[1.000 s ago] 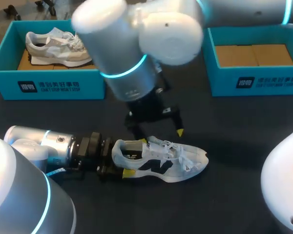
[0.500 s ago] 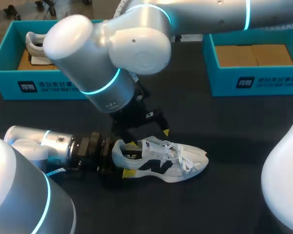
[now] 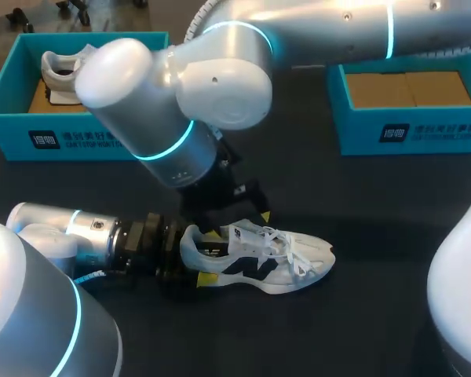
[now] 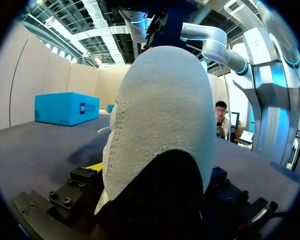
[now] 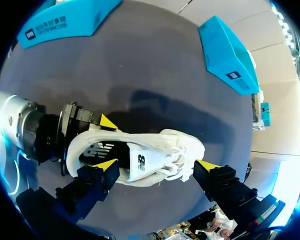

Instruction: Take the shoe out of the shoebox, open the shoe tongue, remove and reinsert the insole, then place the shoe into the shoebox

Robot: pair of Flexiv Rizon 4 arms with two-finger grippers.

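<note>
**A:** Looking at the head view first, where is the shoe?

**B:** The white shoe (image 3: 259,255) stands upright on the dark table (image 3: 361,204), outside both boxes. The left shoebox (image 3: 78,140) holds a second shoe (image 3: 63,67). The right shoebox (image 3: 408,129) is cardboard-lined. The left arm (image 3: 71,232) has its jaws clamped on the heel. The right arm (image 3: 180,102) hangs over the shoe's collar.

**A:** And the left wrist view?

**B:** The heel (image 4: 160,115) fills it, pinched in the left jaws.

**A:** And the right wrist view?

**B:** The right jaws are spread wide above the shoe and hold nothing. One fingertip (image 5: 106,164) is beside the heel opening, and the other is beside the laces.
</note>
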